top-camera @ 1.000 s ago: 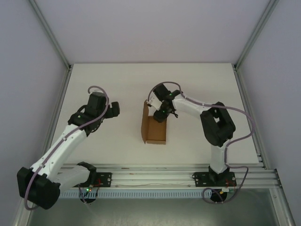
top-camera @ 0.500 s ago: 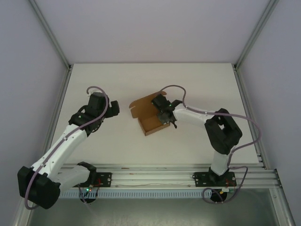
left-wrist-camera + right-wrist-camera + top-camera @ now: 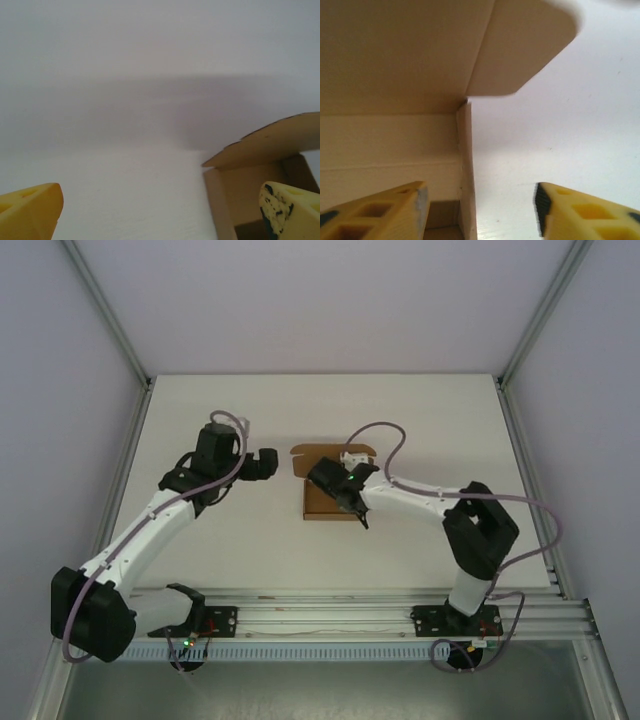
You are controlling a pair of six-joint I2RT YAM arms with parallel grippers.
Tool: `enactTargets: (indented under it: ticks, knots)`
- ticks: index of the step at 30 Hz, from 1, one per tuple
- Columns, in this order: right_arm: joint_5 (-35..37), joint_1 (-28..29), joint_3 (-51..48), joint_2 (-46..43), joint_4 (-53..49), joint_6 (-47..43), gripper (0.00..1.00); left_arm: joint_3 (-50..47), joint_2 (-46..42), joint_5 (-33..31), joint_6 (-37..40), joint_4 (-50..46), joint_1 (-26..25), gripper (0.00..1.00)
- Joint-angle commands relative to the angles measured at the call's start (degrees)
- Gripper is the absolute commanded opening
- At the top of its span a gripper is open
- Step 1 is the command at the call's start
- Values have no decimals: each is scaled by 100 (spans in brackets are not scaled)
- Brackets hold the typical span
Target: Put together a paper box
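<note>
The white desk (image 3: 420,420) carries the plain brown thin-cardboard paper box (image 3: 316,504) at its middle, flaps unfolded. The right claw (image 3: 479,200) is spread astride one side wall, probably to steady it. The left claw (image 3: 160,202), also spread, faces the box from nearby, seemingly for a flap.

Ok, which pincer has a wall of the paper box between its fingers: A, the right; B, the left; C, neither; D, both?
A: the right pincer straddles a wall of the paper box with open fingers; the left pincer is open, beside the box, not touching.
</note>
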Motion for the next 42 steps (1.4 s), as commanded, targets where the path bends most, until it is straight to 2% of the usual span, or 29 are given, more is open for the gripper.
enactTargets:
  ticks: [1,3,5,7,9,11,14,17,20,23,25,26,29,30,34,36,38,40,41,42]
  knots:
    - [-790,-222,-204,-932,625,-2231,80,231,83,1532,1789,78,19,100]
    - [-1490,-515,-402,-1390,1028,-3389,88,607,315,1877,2358,-412,18,100]
    - [-2543,-961,-404,-1628,997,-4692,96,1110,617,1735,2587,-848,18,100]
    - [-3238,-1337,-362,-1655,832,-5838,100,1424,894,1667,2930,-1121,22,100]
    - [-3691,-1656,-143,-1459,592,-6514,100,1756,1242,1787,3446,-1500,19,100]
    - [-4119,-1991,357,-1064,144,-6738,100,2168,1662,1800,3802,-2033,12,100]
    - [-4616,-2369,1173,-313,-787,-7211,96,2746,2260,1881,4259,-2696,10,100]
    - [-4498,-2406,1745,395,-1419,-7646,92,3075,2668,1832,4589,-2893,17,100]
    - [-4115,-2437,2236,957,-1797,-7677,81,3503,3077,1724,4782,-3232,16,100]
    - [-4030,-2470,2567,1314,-2030,-7587,64,4042,3493,1565,4713,-3584,-7,99]
    - [-4038,-2475,2710,1433,-2175,-7509,49,4284,3725,1572,4736,-3772,-8,92]
    - [-4061,-2473,2704,1444,-2190,-7506,45,4352,3804,1593,4792,-3864,-23,89]
    - [-3959,-2474,2632,1424,-2089,-7477,37,4434,3986,1471,4919,-4030,-94,76]
    - [-3882,-2469,2612,1409,-2032,-7446,36,4451,4026,1452,4944,-4087,-121,75]
    - [-3864,-2476,2600,1357,-1986,-7378,22,4316,4045,1595,5109,-4104,-200,68]
    - [-3856,-2475,2556,1329,-1902,-7371,19,4290,4045,1533,5047,-3942,-252,62]
    - [-3831,-2477,2574,1329,-1883,-7327,13,4450,4179,1423,4896,-3945,-313,48]
    - [-3782,-2476,2573,1321,-1844,-7253,6,4590,4276,1287,4738,-4009,-344,24]
    - [-3769,-2477,2560,1311,-1826,-7222,1,4618,4299,1184,4675,-4031,-342,5]
    - [-3761,-2474,2561,1274,-1813,-7160,0,4607,4293,1085,4631,-4031,-356,0]
